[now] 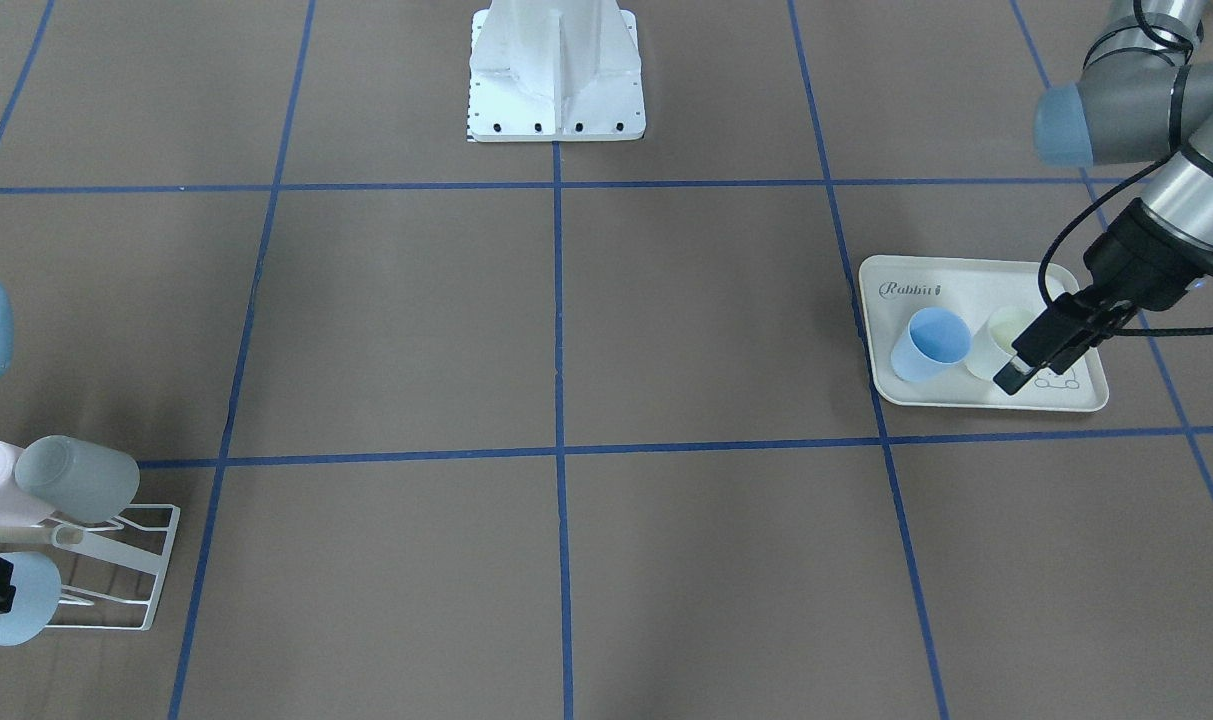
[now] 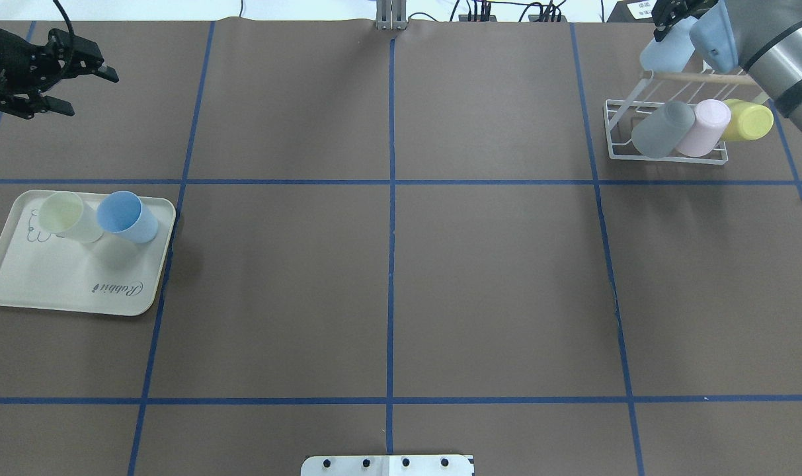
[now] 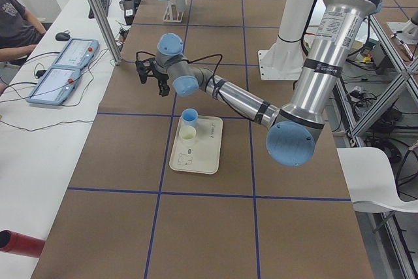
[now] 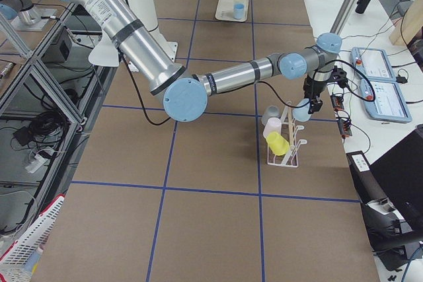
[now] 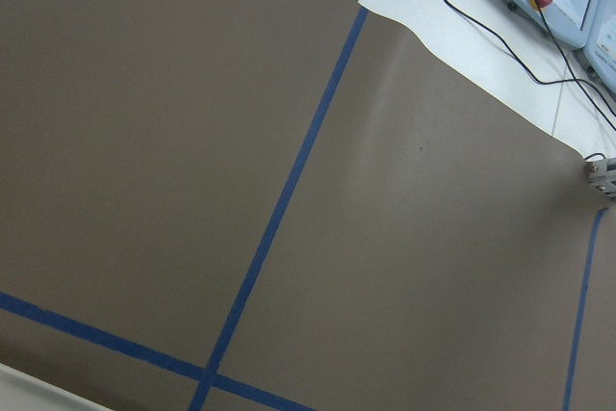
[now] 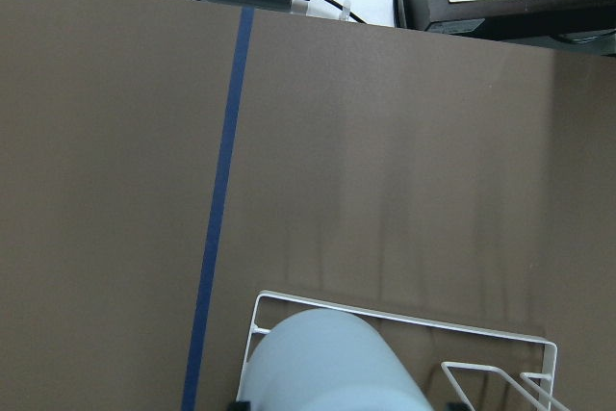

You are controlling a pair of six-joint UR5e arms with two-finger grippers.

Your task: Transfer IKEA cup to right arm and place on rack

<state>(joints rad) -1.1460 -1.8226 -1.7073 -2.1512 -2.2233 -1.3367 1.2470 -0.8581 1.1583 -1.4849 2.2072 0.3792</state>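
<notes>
Overhead exterior: right claw [image 2: 670,20] clamps pale blue cup [image 2: 665,54] over rack [image 2: 698,77]; left claw [image 2: 96,96] spread.

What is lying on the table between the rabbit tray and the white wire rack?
Nothing lies between the tray and the rack: the overhead view shows only bare brown table crossed by blue tape lines.

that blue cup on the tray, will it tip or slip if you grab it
The blue cup looks like smooth plastic, so it is probably light and a bit slippery. It stands upright and tapers toward its base, so a sideways nudge may tip it.
</notes>
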